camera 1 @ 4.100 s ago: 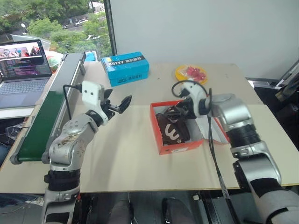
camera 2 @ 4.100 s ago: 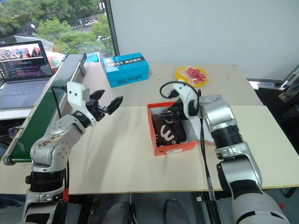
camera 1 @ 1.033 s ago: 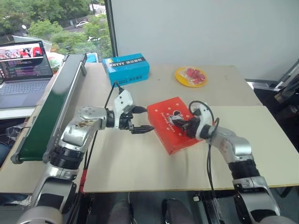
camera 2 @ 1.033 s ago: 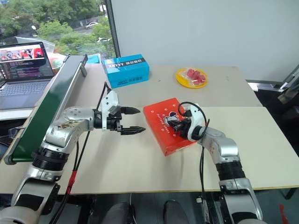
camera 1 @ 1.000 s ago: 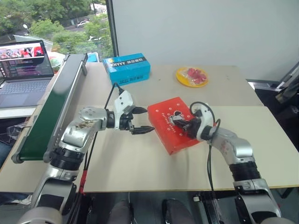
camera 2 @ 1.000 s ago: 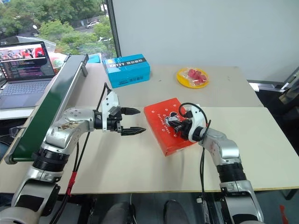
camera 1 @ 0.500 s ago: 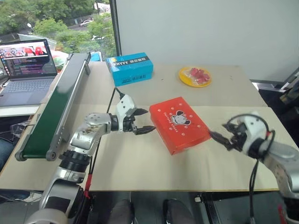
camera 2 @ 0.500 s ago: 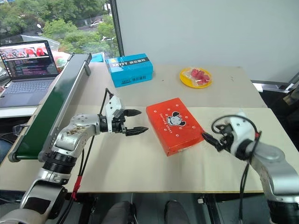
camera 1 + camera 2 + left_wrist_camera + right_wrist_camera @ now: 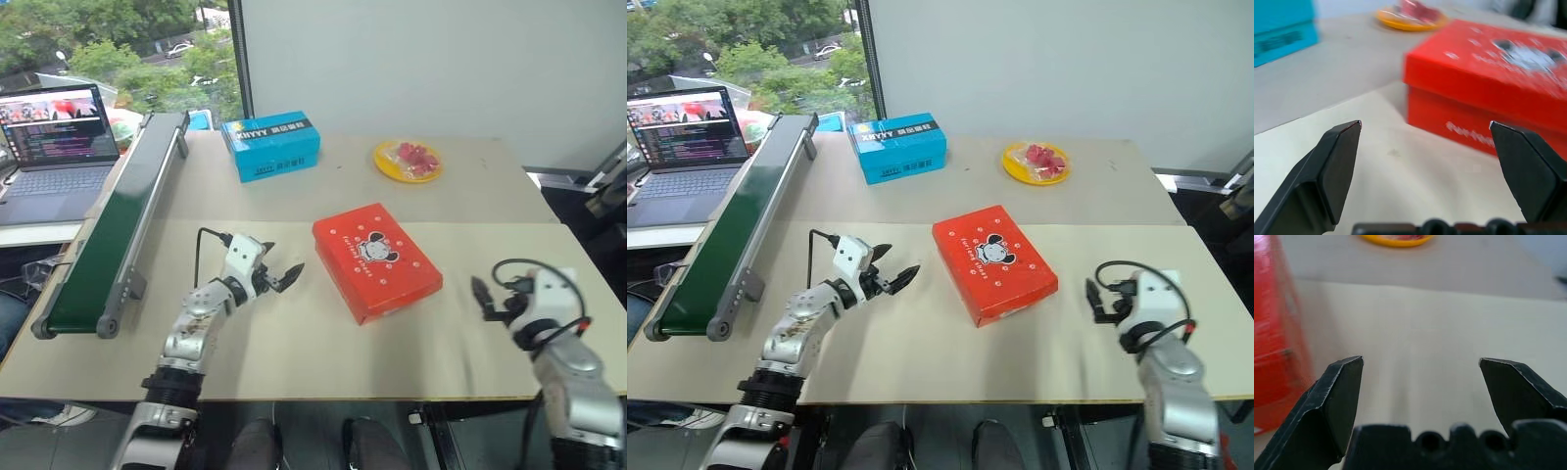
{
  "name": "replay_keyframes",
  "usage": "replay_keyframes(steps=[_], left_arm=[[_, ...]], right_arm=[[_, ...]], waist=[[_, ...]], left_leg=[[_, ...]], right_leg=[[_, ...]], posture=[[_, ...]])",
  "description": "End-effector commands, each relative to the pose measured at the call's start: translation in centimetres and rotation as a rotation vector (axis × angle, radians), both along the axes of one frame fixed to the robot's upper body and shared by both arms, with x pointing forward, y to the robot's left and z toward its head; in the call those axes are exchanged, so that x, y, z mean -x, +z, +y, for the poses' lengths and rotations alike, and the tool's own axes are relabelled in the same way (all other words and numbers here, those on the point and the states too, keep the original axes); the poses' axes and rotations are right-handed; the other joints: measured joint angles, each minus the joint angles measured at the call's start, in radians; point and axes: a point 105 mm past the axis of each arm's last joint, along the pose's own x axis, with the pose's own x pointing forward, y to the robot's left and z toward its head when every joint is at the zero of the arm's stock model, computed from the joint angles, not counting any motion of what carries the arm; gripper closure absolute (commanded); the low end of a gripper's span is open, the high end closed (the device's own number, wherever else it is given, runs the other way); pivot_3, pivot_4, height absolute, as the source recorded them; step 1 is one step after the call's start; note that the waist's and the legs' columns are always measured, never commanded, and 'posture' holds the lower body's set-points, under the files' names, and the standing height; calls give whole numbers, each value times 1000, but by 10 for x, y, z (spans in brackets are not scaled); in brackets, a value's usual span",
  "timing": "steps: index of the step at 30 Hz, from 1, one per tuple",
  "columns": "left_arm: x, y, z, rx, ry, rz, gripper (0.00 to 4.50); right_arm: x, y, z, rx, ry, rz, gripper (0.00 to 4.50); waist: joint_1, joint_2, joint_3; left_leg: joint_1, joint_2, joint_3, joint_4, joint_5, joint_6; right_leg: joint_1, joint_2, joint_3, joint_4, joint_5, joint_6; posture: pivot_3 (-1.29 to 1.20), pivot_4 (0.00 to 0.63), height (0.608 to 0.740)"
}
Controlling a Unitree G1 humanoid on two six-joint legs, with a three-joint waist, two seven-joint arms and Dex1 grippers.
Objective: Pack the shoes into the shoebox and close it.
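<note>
The orange-red shoebox (image 9: 376, 259) lies shut in the middle of the table, its lid with the cartoon mouse facing up. The shoes are hidden. My left gripper (image 9: 284, 260) hovers low over the table, a short gap to the left of the box, open and empty. In the left wrist view the shoebox (image 9: 1488, 93) stands just ahead between the spread fingers (image 9: 1337, 166). My right gripper (image 9: 482, 299) is open and empty to the right of the box, well apart from it. In the right wrist view the shoebox (image 9: 1273, 333) shows at one edge.
A blue box with white lettering (image 9: 271, 145) and a yellow plate of red pieces (image 9: 408, 159) sit at the back of the table. A green conveyor (image 9: 108, 230) runs along the left side, with a laptop (image 9: 54, 137) beyond it.
The box, open four seconds ago with a shoe inside, is now shut. My right gripper drew away to the right. The left arm sank.
</note>
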Motion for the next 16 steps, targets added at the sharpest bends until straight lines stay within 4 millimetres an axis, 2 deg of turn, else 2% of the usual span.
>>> replay_keyframes(steps=[1, 4, 6, 9, 11, 16], left_arm=[[1, 4, 11, 24, 120, -54, 0], [6, -9, 16, 16, 182, -50, 0], [6, -16, 26, 10, 243, -46, 0], [4, -30, 49, -39, 353, -39, 0], [5, -38, 58, -72, 379, -37, 0], [5, -42, 59, -64, 359, -19, 0]], right_arm=[[-2, 15, -9, 51, -84, -106, 47], [-5, 1, 0, 42, -88, -111, 47], [-7, -11, 6, 39, -85, -108, 47], [-5, -28, -4, 22, -159, -90, 47], [-7, -31, -5, -10, -179, -98, 47], [-14, -35, 3, -33, -158, -106, 47]], waist=[[0, 0, 0], [-2, 0, 0], [-4, 0, 0], [-8, 1, -1], [-9, 1, -1], [-15, 1, -1]], left_leg=[[0, 0, 0, 0, 0, 0], [1, 0, 0, 0, 0, 0], [2, 1, 0, 0, 0, 0], [2, 1, 0, 0, 0, 0], [2, 0, 0, -1, 0, 0], [1, 1, 0, -1, 0, 0]], right_leg=[[0, 0, 0, 0, 0, 0], [0, 0, 0, 0, 0, 0], [1, 0, 0, 0, 0, 0], [1, 0, 0, 1, 0, 0], [1, 0, 0, 0, 0, 0], [0, 0, 0, 0, 0, 0]], posture=[[0, 150, 740], [0, 150, 740], [0, 150, 740], [0, 150, 740], [0, 150, 740], [0, 150, 740]])
